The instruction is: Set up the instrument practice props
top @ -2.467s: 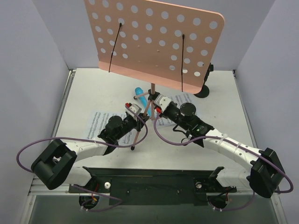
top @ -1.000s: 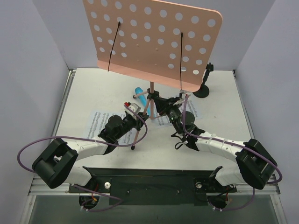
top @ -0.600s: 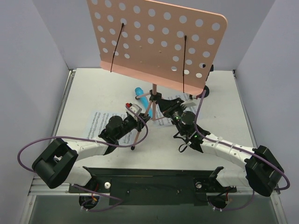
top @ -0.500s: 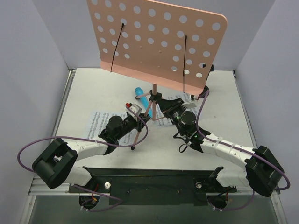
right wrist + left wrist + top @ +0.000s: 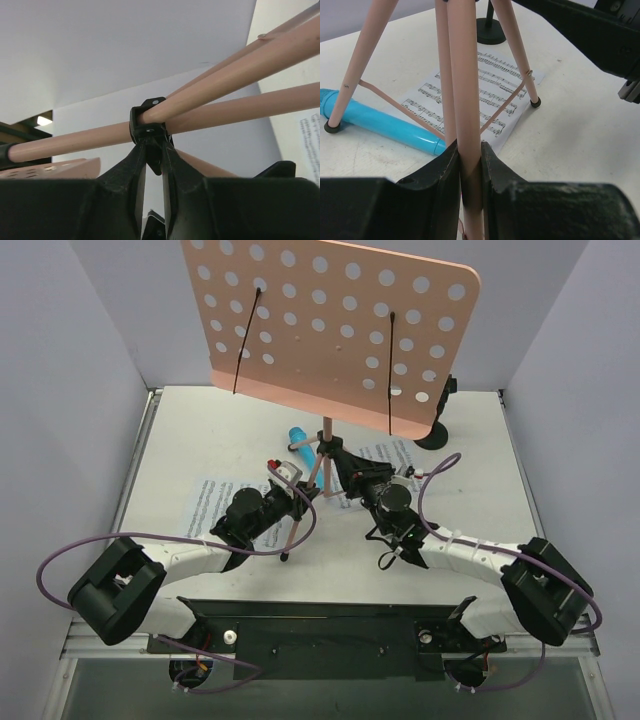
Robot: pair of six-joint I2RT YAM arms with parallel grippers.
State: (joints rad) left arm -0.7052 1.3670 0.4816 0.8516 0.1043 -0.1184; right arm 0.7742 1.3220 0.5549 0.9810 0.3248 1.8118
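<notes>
The pink perforated music stand (image 5: 330,330) is standing upright on its tripod near the middle of the tabletop (image 5: 200,430). Its wide plate is filling the upper centre of the overhead view and hiding part of the surface behind it. The thin pink legs are spreading from a black collar (image 5: 328,446) just below the plate.

The left hand (image 5: 297,500) is coming in from the lower left and is closed on the near leg (image 5: 292,530). In its own wrist view, the two black fingers (image 5: 446,170) are pressing that leg (image 5: 465,100) from both sides with no gap showing. The right hand (image 5: 347,465) is reaching in from the lower right. Its narrow fingertips (image 5: 141,155) are pinching the black collar (image 5: 148,117) where the pink tubes meet.

The small bright blue microphone (image 5: 297,435) is lying flat on the tabletop just left of the tripod's centre. In the left wrist view it (image 5: 385,122) is lying behind the legs, with one black foot (image 5: 331,127) just beside its end.

One white sheet-music page (image 5: 208,502) is lying flat at left centre, partly under the left arm. The other page (image 5: 388,453) is lying right of the tripod, under the right hand. Seen from the left wrist, this page (image 5: 480,92) is lying between the legs, and another foot (image 5: 535,103) is resting at its edge.

The short black mic stand (image 5: 434,435) is standing upright at the right, below the plate's lower right corner and well apart from the microphone.
</notes>
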